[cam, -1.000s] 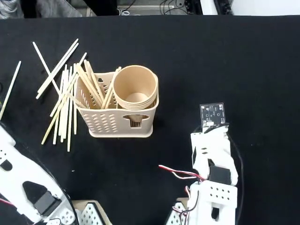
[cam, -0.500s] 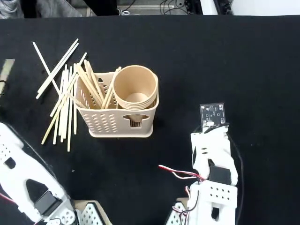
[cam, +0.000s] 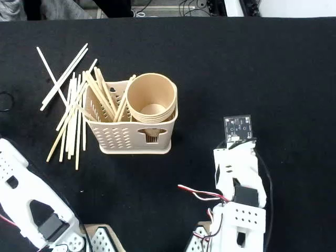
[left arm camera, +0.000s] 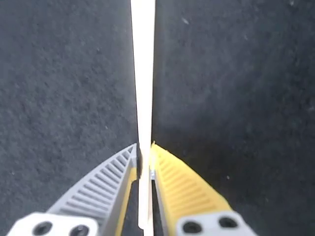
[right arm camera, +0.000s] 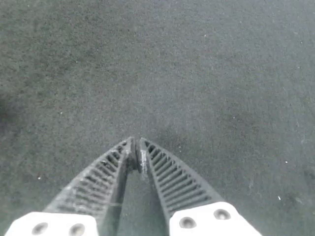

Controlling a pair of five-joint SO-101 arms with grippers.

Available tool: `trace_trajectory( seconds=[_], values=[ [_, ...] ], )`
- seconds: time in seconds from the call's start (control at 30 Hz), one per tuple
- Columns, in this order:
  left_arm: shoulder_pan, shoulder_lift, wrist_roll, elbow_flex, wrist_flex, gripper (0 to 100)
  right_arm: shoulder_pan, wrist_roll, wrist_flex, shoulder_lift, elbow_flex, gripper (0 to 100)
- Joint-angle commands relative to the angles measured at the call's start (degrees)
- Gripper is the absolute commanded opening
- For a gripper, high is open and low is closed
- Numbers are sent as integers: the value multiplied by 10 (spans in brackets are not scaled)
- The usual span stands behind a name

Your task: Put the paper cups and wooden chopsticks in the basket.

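Left hand [left arm camera: 145,152] clamps one chopstick [left arm camera: 142,73], its length pointing straight ahead. The basket [cam: 131,139] lies at two o'clock from the left arm [cam: 21,191]; the right hand [right arm camera: 134,147] is pressed together, empty.

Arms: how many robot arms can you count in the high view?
2: the near-left arm at the table's corner; the near-right arm, right of the basket.

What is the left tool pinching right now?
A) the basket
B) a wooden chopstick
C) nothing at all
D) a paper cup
B: in the left wrist view the left tool is shut on a pale wooden chopstick that runs straight out between its two sides, while the paper cups sit stacked inside the basket.
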Motion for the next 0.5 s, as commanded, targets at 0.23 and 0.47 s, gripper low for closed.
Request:
trace_trajectory(
  seconds=[0.23, 0.47],
  values=[
    [15, -157, 65, -20, 43, 29, 4, -3, -8, -8, -3, 12],
    [-22, -271, 156, -17, 44, 28, 4, -3, -8, -8, -3, 12]
  ],
)
